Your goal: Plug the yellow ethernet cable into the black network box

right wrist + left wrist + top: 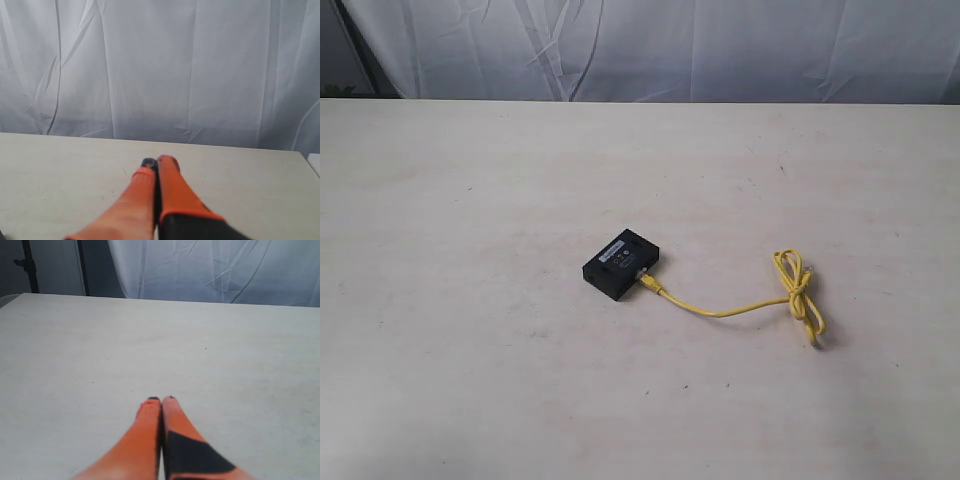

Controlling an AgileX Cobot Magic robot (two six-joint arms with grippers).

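The black network box (621,264) lies flat near the middle of the table in the exterior view, pale label strip on top. The yellow ethernet cable (740,308) has one plug seated in the box's side facing right; it runs right to a knotted bundle of loops (796,282), and its free end lies on the table at the right. Neither arm shows in the exterior view. My left gripper (161,399) is shut with nothing in it, over bare table. My right gripper (157,161) is shut too, empty, facing the curtain. Box and cable are out of both wrist views, but for a dark corner of the box at the lower left edge of the right one.
The pale table (470,350) spreads wide around the box. A white curtain (650,45) hangs behind its far edge. A dark stand (31,267) rises beyond the table's corner in the left wrist view.
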